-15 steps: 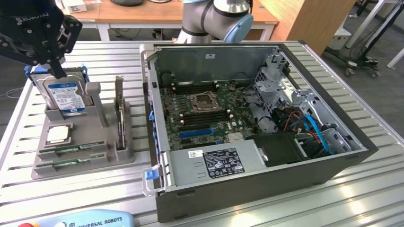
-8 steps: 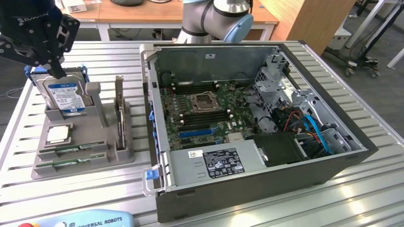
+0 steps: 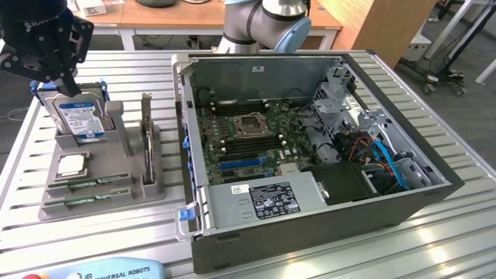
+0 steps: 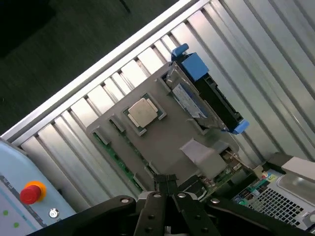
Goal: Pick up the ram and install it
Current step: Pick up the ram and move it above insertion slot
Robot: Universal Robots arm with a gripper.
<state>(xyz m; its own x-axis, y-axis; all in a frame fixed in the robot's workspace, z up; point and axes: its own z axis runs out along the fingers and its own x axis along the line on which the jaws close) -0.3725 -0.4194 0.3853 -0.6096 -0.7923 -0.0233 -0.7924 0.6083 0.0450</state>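
Observation:
Two slim green ram sticks point(image 3: 85, 186) point(image 3: 83, 201) lie side by side in slots at the front of the grey holder tray point(image 3: 108, 204), in the exterior view's lower left. In the wrist view one ram stick point(image 4: 114, 156) runs along the tray's edge. My black gripper point(image 3: 71, 90) hangs at the exterior view's upper left, above the back of the tray near the hard drive, well away from the ram sticks. Its fingers point(image 4: 161, 183) are shut together with nothing between them.
The tray also holds an upright blue-labelled hard drive point(image 3: 80, 119), a square silver processor point(image 3: 71, 165) and an upright card point(image 3: 146, 136). The open computer case point(image 3: 403, 200) with its motherboard point(image 3: 232, 136) lies to the exterior view's right. A teach pendant point(image 3: 101, 270) sits at the table's front edge.

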